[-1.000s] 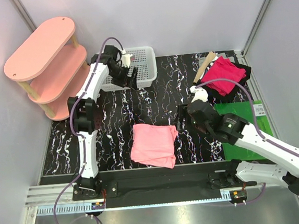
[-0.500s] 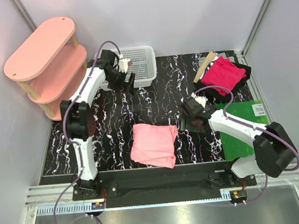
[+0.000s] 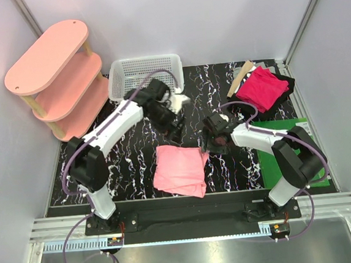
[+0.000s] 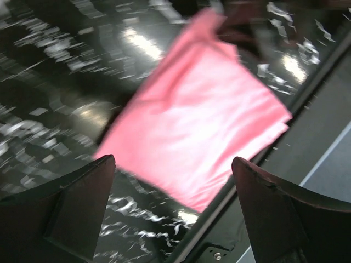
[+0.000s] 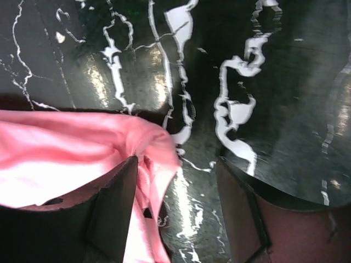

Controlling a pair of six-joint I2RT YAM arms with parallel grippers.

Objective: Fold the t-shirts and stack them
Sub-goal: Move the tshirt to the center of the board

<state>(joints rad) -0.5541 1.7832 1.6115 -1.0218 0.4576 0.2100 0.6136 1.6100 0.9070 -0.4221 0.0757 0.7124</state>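
Left jaws: stood wide apart. In the left wrist view both fingers (image 4: 77,211) framed the salmon-pink t-shirt (image 4: 197,126), which lay well below them; that view was blurred. The fingers touched no cloth and nothing was held. From the top view these jaws hung above the desk (image 3: 134,153), just beyond the far edge of the shirt.

Right jaws: partly open, with a clear gap between the fingers. In the right wrist view the bunched corner of the salmon-pink t-shirt (image 5: 82,148) reached into that gap and lay against one finger (image 5: 109,213). The other finger (image 5: 247,219) stood clear of the cloth, over bare desk. The cloth was not pinched. From the top view these jaws sat low at the shirt's far right corner.

Salmon-pink t-shirt (image 3: 180,171): folded to a rough rectangle, flat on the desk near the front edge, between the two arm bases.

Magenta-red t-shirt (image 3: 263,89): at the far right of the desk, lying on a dark item (image 3: 287,88), well apart from both jaws and from the other shirt.

Other items: green mat (image 3: 289,128) at the right, partly under the right arm; white mesh basket (image 3: 145,61) at the far edge; pink shelf unit (image 3: 49,56) at far left.
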